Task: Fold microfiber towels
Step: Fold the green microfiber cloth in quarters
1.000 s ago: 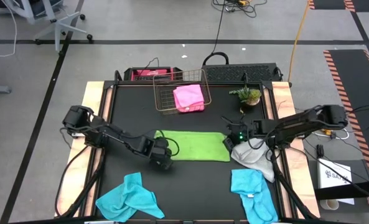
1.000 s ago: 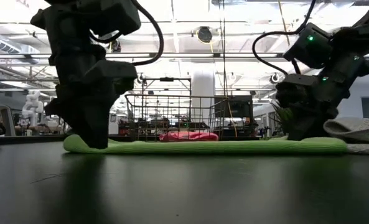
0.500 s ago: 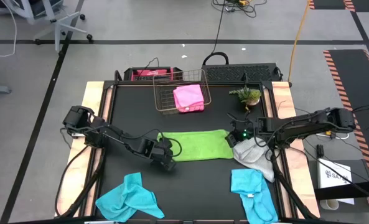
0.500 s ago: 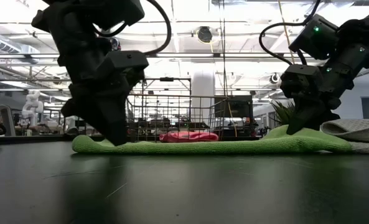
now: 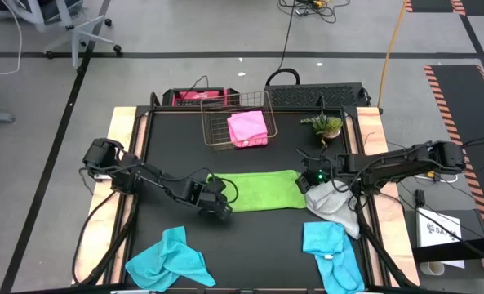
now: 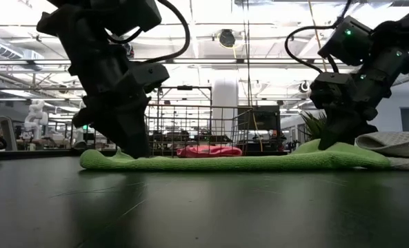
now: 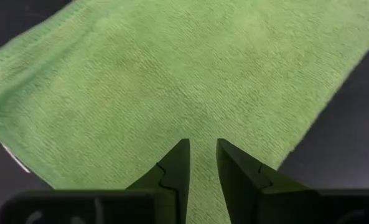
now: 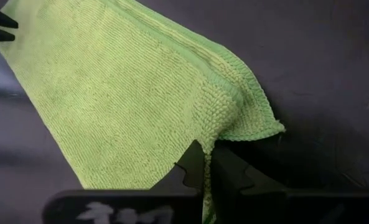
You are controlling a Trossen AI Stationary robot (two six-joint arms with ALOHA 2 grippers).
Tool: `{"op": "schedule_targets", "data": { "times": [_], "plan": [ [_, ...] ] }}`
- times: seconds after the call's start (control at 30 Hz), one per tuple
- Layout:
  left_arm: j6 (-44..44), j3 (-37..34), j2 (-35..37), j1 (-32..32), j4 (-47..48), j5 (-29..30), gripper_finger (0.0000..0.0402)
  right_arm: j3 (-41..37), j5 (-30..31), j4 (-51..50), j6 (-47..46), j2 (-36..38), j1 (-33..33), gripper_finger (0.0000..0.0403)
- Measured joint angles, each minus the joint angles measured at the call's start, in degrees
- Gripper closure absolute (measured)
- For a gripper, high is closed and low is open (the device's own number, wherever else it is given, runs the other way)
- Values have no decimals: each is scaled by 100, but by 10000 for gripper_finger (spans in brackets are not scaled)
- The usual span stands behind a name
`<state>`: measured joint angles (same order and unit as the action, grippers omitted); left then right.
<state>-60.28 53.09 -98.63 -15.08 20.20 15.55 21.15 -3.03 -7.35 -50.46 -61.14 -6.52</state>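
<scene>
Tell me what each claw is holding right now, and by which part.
Only the right claw holds the lime green towel. The right claw is shut on its right end, at a folded corner. The left claw holds nothing, part open just above its left end.

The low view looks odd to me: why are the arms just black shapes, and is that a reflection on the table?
Low view: bright ceiling lights behind backlight both arms into silhouettes, and the glossy dark table faintly mirrors them and the lime green towel. Left wrist view: evenly lit, the towel's weave is crisp, and the fingers are dark.
</scene>
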Motion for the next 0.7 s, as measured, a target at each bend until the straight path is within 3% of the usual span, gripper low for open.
{"op": "schedule_targets", "data": {
  "times": [0.23, 0.7],
  "plan": [
    [130, 5, 155, 70, 116, 165, 321, 992, 148, -1534, 59, -3, 0, 402],
    [322, 16, 1479, 108, 1239, 485, 321, 1872, 95, -1528, -201, -613, 56, 403]
  ]
}}
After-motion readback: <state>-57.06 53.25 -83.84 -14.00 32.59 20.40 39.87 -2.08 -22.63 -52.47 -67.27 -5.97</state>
